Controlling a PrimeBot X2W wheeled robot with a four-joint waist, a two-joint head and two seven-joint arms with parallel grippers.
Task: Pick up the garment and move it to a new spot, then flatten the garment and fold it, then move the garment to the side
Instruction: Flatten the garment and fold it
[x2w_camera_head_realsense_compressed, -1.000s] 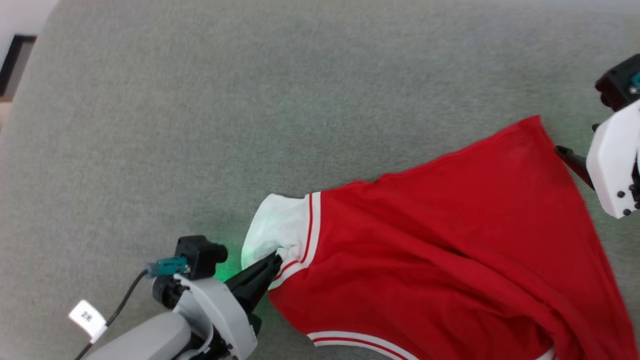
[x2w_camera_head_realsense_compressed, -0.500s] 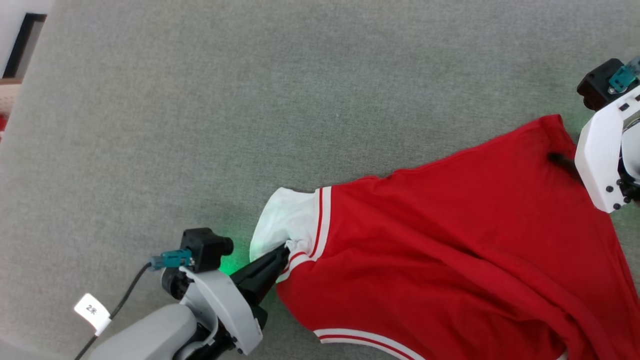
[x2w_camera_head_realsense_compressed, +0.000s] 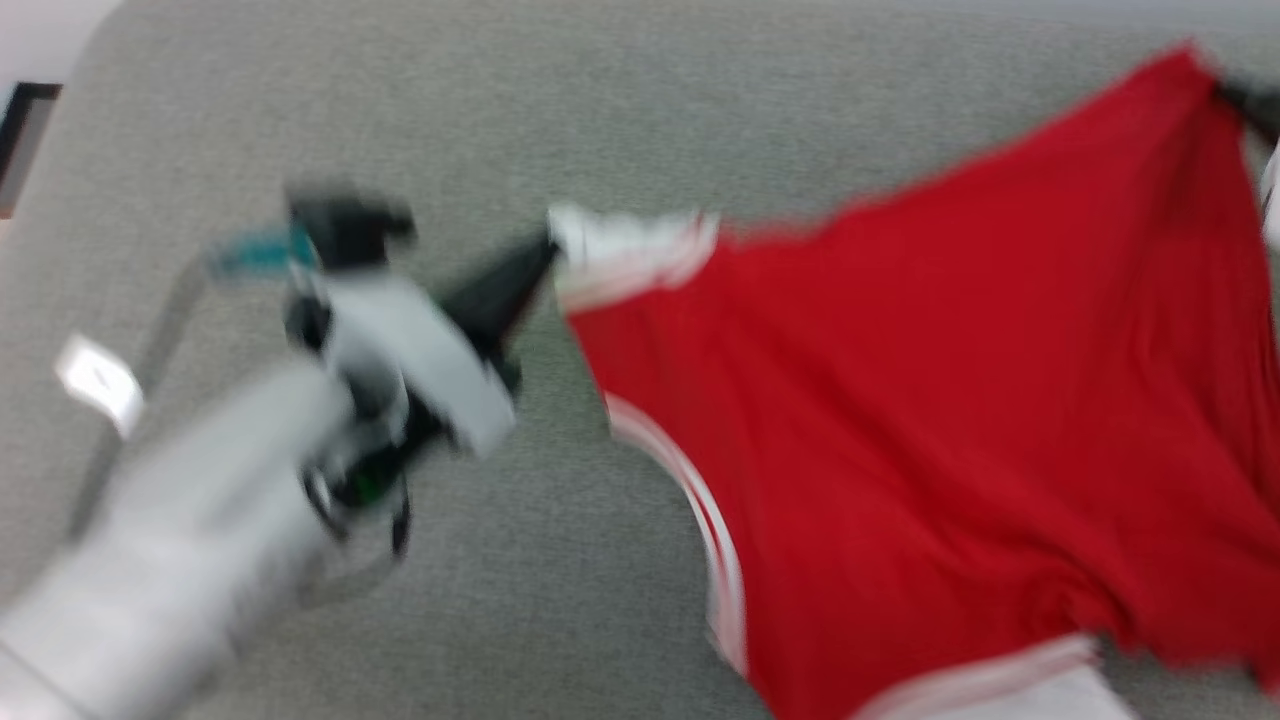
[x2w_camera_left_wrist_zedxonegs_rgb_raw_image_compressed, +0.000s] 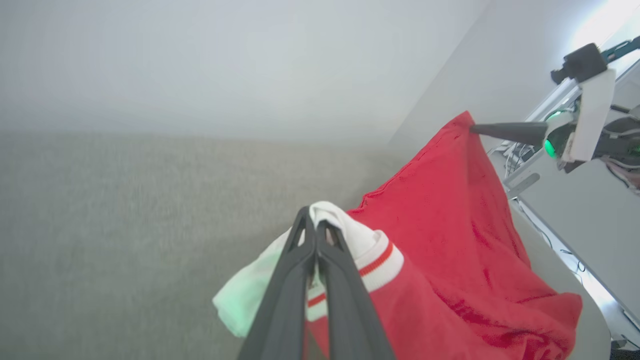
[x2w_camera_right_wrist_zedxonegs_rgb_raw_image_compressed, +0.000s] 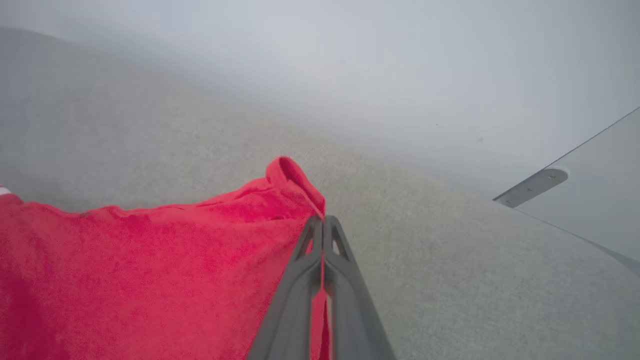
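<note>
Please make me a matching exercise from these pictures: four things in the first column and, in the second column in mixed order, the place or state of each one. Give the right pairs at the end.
Column one:
1. left hand
2. right hand
3. garment
4. grey surface

Column two:
A. stretched between the two hands
B. shut on a plain red corner
C. lying under everything
D. shut on the white sleeve

Pairs: 1-D; 2-B; 3-A; 4-C
</note>
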